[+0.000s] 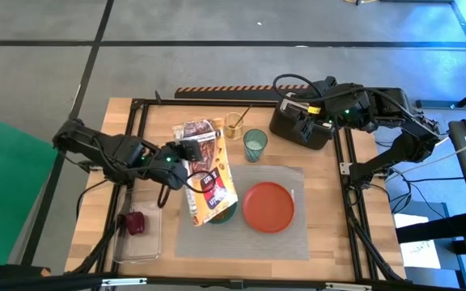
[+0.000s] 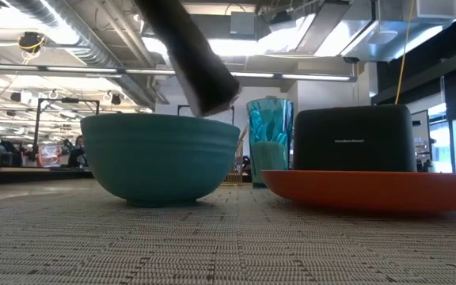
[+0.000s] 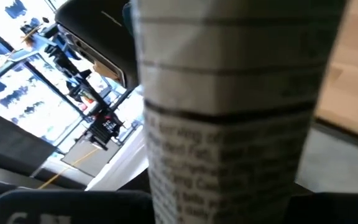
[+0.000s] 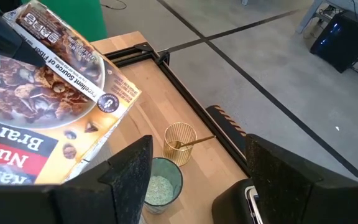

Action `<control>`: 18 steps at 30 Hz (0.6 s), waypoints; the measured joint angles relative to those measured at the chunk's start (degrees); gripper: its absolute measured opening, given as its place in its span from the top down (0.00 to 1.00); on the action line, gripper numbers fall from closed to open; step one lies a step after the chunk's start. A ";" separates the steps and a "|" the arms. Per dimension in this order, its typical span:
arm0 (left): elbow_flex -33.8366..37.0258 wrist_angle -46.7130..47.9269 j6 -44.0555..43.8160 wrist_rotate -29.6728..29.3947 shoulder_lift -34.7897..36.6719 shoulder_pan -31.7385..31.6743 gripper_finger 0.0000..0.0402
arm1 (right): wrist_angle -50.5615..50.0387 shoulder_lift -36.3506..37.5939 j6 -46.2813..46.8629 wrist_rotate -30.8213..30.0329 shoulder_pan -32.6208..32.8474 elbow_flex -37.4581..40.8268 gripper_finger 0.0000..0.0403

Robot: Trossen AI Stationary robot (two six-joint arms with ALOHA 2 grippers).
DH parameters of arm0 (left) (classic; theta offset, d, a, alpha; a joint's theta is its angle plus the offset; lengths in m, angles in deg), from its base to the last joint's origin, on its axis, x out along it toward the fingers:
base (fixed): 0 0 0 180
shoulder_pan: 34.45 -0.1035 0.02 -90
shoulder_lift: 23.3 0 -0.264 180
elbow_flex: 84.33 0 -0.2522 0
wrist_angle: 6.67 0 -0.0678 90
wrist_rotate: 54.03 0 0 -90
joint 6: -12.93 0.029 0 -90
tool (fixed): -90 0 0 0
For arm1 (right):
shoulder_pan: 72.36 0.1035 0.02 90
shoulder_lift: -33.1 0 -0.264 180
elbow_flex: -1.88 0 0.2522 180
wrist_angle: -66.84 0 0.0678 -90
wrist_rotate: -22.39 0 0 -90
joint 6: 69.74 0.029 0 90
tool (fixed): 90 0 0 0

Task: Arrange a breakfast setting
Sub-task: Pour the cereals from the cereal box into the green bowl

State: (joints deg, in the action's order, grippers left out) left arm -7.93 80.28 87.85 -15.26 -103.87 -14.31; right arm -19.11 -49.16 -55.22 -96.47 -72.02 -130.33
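My left gripper [image 1: 178,158] is shut on a Raisin Nut Bran cereal box [image 1: 207,174], which slants over the teal bowl [image 2: 161,158] on the grey placemat [image 1: 285,242]. The box's lower end [image 2: 200,71] hangs just above the bowl's rim. An orange-red plate [image 1: 268,206] lies on the mat to the bowl's right. The teal cup [image 1: 255,145] stands behind the mat, and a gold spoon sits in a gold wire holder [image 4: 180,142]. My right gripper [image 4: 197,186] hangs open above the black toaster [image 1: 302,121]. My left gripper holds the cereal box at its long left edge [image 1: 186,162], about halfway along, coming at a downward slant from the table's left. The box's printed side panel [image 3: 229,124] fills the middle of the wrist view, between the fingers. The box is lifted clear and tilted, its lower end over the bowl.
A clear plastic tray [image 1: 140,242] lies at the near left with a small dark-red fruit [image 1: 134,224] in it. A black frame [image 1: 346,186] runs round the wooden tabletop. Bare mat lies in front of the plate and bowl.
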 joint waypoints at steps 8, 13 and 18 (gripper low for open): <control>0.00 -0.13 -7.31 4.83 3.63 -2.05 0.77 | 0.02 0.00 0.04 -0.04 -0.01 0.02 0.39; 0.00 1.03 -16.35 12.60 7.04 -6.28 0.77 | 0.58 0.00 0.09 -0.07 -0.02 0.02 0.39; 0.40 2.19 -29.45 26.82 10.45 -15.58 0.77 | 1.82 0.00 0.11 -0.04 0.00 0.02 0.39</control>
State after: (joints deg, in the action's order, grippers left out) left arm -7.53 82.47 58.40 11.56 -93.42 -29.90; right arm -17.29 -49.16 -55.11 -96.52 -72.03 -130.31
